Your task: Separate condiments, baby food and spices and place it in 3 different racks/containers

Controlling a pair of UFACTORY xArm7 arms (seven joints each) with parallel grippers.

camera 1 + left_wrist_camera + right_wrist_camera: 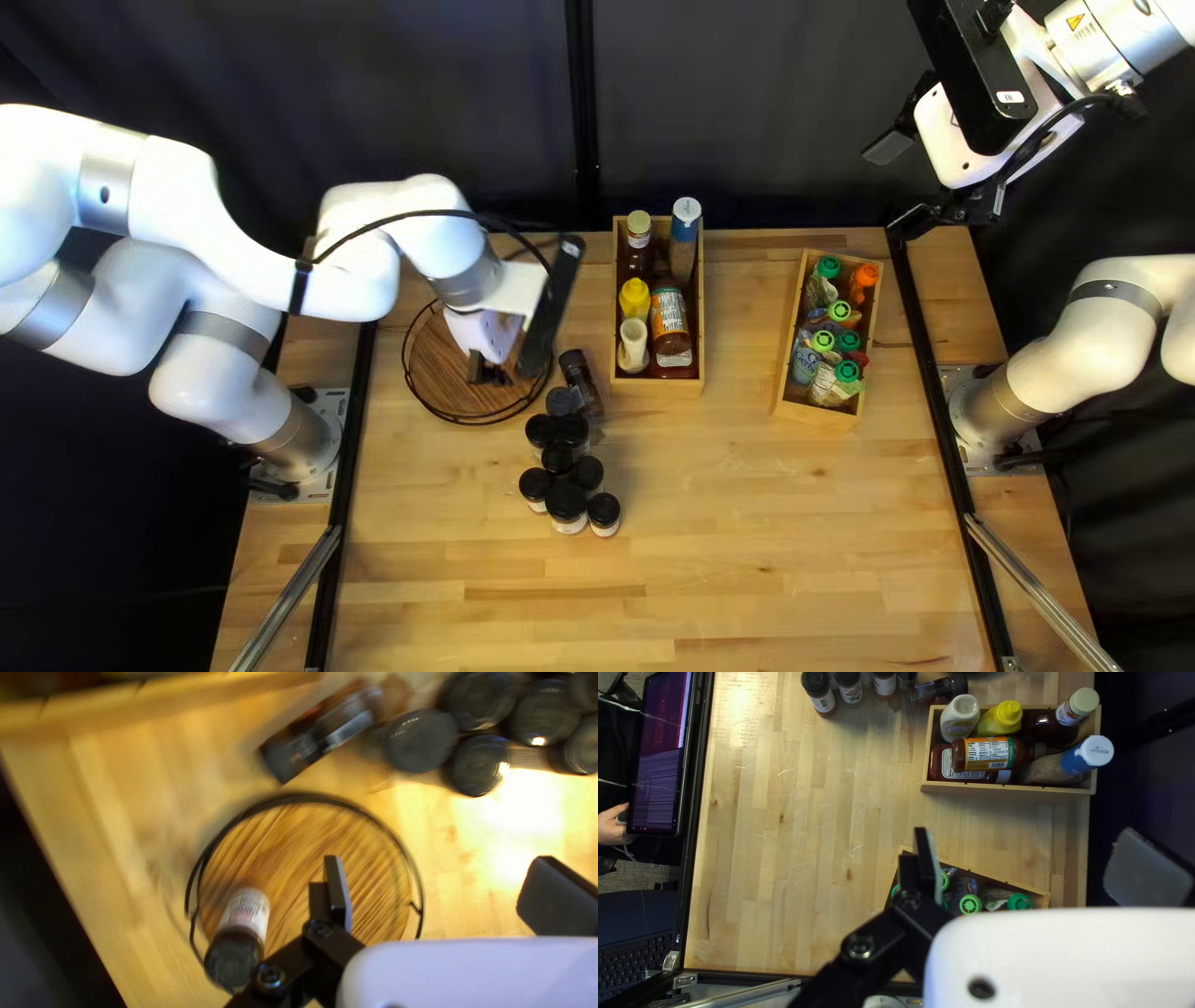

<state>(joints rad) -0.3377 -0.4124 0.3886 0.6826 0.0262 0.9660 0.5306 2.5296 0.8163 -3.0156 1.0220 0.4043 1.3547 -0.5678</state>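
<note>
My left gripper [488,371] is over the round wooden tray with a black wire rim [448,373]. In the left wrist view the left gripper [445,895] stands open and empty, and a spice jar [246,911] lies inside the tray beside one finger. Another spice jar [580,381] lies on the table by several black-lidded spice jars [567,502]. One wooden box [657,388] holds condiment bottles [669,317]; a second box [814,416] holds baby food pouches [837,373] with green and orange caps. My right gripper [901,184] is raised beyond the table's far edge; the right gripper [1036,866] is open and empty.
Black rails [352,467] run along both sides of the table. The right wrist view shows a person's hand [613,824] beside a screen [660,753], and a keyboard [638,958], all off the table's near edge.
</note>
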